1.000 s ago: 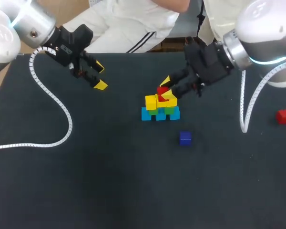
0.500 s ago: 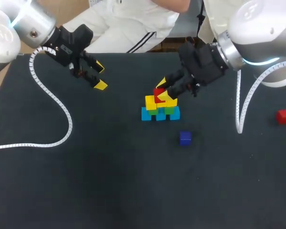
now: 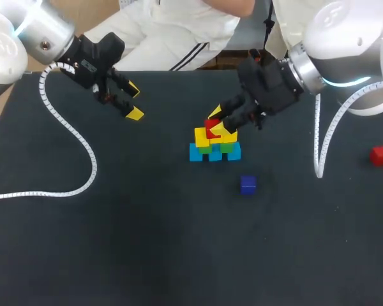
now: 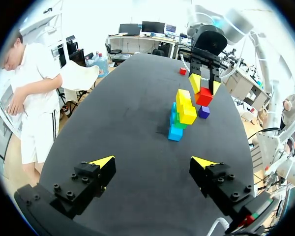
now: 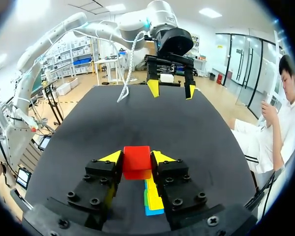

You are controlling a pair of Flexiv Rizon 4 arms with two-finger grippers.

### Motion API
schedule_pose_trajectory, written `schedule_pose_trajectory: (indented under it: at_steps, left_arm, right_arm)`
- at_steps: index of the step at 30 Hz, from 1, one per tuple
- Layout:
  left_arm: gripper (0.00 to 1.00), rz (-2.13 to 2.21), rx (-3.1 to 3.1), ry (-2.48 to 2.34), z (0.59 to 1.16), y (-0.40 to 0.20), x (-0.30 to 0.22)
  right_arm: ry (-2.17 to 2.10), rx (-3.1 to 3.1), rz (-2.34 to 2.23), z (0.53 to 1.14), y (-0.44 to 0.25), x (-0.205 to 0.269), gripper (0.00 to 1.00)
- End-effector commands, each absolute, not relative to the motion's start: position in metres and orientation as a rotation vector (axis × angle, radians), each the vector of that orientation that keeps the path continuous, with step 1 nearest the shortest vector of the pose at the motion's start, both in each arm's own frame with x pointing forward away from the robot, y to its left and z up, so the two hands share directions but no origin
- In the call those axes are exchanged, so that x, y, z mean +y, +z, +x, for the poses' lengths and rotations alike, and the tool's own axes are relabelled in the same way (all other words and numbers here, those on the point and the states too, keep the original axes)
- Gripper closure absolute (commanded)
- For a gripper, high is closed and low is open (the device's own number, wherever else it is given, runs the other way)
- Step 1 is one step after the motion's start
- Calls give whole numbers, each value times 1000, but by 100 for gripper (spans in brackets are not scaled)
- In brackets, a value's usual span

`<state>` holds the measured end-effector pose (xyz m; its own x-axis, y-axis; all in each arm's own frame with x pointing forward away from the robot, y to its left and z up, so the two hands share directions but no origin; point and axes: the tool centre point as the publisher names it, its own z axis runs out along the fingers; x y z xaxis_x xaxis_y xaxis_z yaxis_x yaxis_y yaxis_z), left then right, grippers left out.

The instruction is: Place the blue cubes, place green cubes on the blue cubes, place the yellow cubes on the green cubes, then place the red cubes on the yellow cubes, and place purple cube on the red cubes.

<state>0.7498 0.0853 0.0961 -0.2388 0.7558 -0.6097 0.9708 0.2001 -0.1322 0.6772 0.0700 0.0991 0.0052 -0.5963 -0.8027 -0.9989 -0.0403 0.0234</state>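
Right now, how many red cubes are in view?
2. A held red cube sits in the right end effector over the stack; a loose red cube lies near the table's right edge. The stack could hide another.

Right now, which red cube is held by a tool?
The red cube above the stack, in the right tool; the other red cube lies alone on the table.

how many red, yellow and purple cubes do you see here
red: 2, a held red cube in the right gripper over the stack, and a loose red cube at the table's right
yellow: 3, a first yellow cube, a second yellow cube and a third yellow cube, all in the stack
purple: 1, a purple cube loose near the stack
total: 6
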Motion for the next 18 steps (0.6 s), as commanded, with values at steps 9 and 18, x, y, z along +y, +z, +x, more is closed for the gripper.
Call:
schedule_pose_trajectory:
  at_steps: [9, 18]
  left_arm:
    - [0, 1609, 2066, -703, 749, 96, 86]
    - [0, 1609, 2066, -703, 749, 96, 86]
  right_arm:
    - [905, 1633, -1701, 688, 96, 72, 100]
    - [921, 1637, -1694, 690, 92, 72, 100]
